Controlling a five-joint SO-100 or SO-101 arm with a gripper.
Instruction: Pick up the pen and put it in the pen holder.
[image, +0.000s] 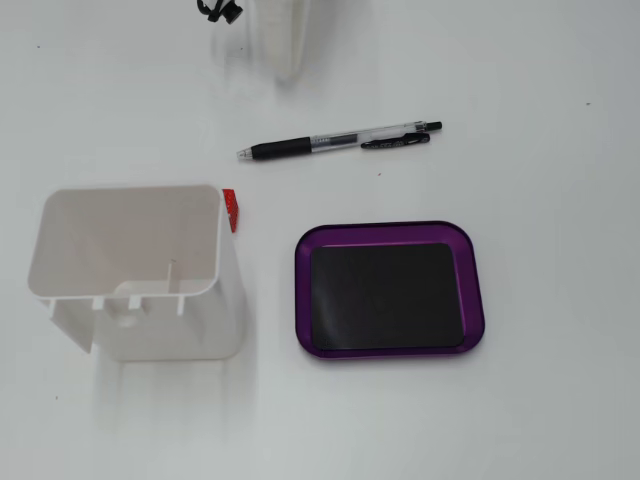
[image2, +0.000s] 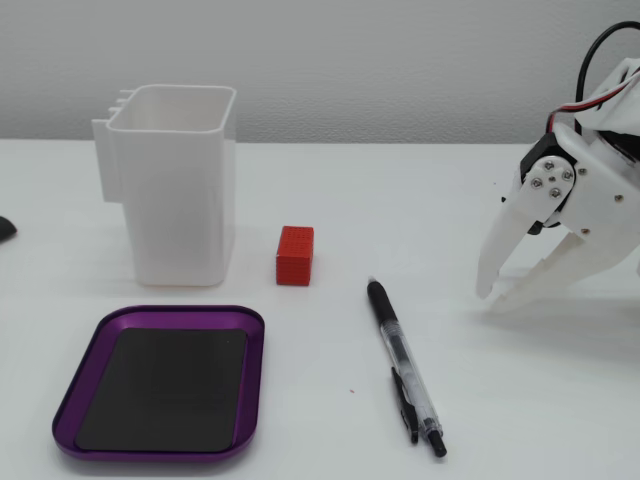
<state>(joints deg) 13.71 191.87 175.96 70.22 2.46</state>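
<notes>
The pen (image: 340, 140), clear-barrelled with a black grip and clip, lies flat on the white table; it also shows in the other fixed view (image2: 405, 365). The white rectangular pen holder (image: 130, 270) stands upright and empty, and shows at the left in the other fixed view (image2: 175, 200). My white gripper (image2: 492, 298) hangs above the table to the right of the pen and apart from it. Its fingertips meet and it holds nothing. In the top-down fixed view the gripper (image: 287, 68) is a blurred white shape at the top edge, beyond the pen's tip.
A purple tray (image: 478, 300) with a black inlay lies next to the holder, and shows in the other fixed view too (image2: 255, 385). A small red block (image2: 295, 255) stands beside the holder (image: 230, 208). A dark object (image2: 5, 228) sits at the left edge.
</notes>
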